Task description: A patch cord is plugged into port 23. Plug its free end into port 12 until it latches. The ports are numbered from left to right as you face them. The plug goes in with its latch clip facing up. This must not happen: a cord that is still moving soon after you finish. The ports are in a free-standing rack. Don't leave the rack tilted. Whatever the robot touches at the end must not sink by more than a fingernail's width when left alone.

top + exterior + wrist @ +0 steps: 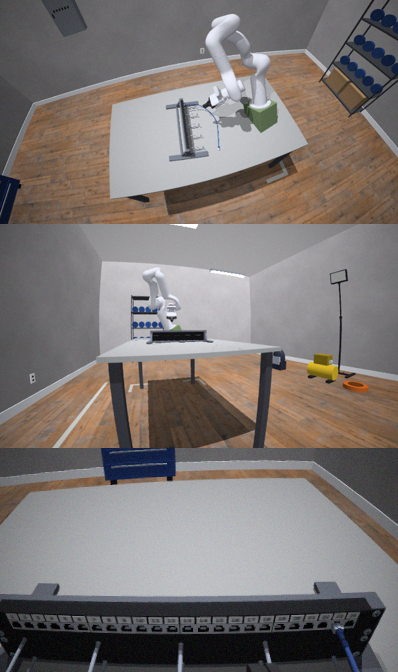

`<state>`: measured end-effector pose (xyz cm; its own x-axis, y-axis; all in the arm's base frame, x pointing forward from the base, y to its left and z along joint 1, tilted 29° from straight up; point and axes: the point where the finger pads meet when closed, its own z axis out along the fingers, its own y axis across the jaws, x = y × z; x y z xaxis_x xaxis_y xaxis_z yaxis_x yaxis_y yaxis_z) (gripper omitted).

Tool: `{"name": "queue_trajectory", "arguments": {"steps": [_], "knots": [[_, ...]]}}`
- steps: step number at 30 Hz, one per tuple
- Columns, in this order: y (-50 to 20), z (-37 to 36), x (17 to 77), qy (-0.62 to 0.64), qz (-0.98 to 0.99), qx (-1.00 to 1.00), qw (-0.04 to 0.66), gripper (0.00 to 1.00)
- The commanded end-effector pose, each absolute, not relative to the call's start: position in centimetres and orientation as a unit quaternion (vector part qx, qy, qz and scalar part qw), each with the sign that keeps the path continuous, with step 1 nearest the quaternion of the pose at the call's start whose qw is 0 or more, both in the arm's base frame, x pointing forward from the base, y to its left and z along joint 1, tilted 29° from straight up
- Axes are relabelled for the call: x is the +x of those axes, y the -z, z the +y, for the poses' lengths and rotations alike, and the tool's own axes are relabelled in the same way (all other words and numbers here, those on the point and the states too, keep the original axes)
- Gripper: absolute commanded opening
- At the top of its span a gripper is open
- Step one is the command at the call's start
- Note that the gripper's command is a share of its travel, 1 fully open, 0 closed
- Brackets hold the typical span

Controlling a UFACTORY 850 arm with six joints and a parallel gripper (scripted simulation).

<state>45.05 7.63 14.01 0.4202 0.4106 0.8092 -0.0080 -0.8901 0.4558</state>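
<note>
Cord [214, 121]: we see thin blue cable arcing from rack [181, 129] to table; gripper [207, 105] fully closed, empty.

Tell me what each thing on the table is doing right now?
Gripper: shut, holding nothing, above the rack's end.
Patch cord: one end plugged into the panel.
Free plug: lying on the table, not plugged in.
Rack: standing upright.
</note>
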Motion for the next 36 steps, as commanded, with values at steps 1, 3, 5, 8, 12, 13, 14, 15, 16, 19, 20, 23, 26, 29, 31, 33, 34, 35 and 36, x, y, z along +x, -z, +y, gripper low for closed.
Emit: {"name": "queue_trajectory", "arguments": {"steps": [1,3,5,8,12,13,14,15,16,19,20,23,26,29,31,33,34,35,36], "knots": [[-14.1,7.7,44.9,-0.525,0.123,0.818,0.199,0.0],[-14.1,7.7,44.9,-0.525,0.123,0.818,0.199,0.0],[-14.2,7.7,44.9,-0.525,0.123,0.818,0.199,0.0],[-14.3,7.5,44.9,-0.525,0.123,0.818,0.199,0.0],[-14.7,6.7,44.9,-0.525,0.123,0.818,0.199,0.0],[-14.8,6.4,44.9,-0.525,0.123,0.818,0.199,0.0],[-15.0,6.0,44.9,-0.525,0.123,0.818,0.199,0.0],[-15.2,5.6,44.9,-0.525,0.123,0.818,0.199,0.0],[-15.4,5.2,44.8,-0.525,0.123,0.818,0.199,0.0],[-16.1,3.9,44.8,-0.525,0.123,0.818,0.199,0.0],[-16.1,3.9,44.8,-0.525,0.123,0.818,0.199,0.0],[-16.6,3.0,44.8,-0.525,0.123,0.818,0.199,0.0],[-17.2,1.7,44.8,-0.525,0.123,0.818,0.199,0.0],[-17.8,0.5,44.8,-0.525,0.123,0.818,0.199,0.0],[-18.1,-0.1,44.8,-0.525,0.123,0.818,0.199,0.0],[-18.4,-0.6,44.8,-0.525,0.123,0.818,0.199,0.0],[-18.5,-0.8,44.8,-0.525,0.123,0.818,0.199,0.0],[-18.6,-0.9,44.8,-0.525,0.123,0.818,0.199,0.0],[-18.6,-1.0,44.8,-0.525,0.123,0.818,0.199,0.0]]}}
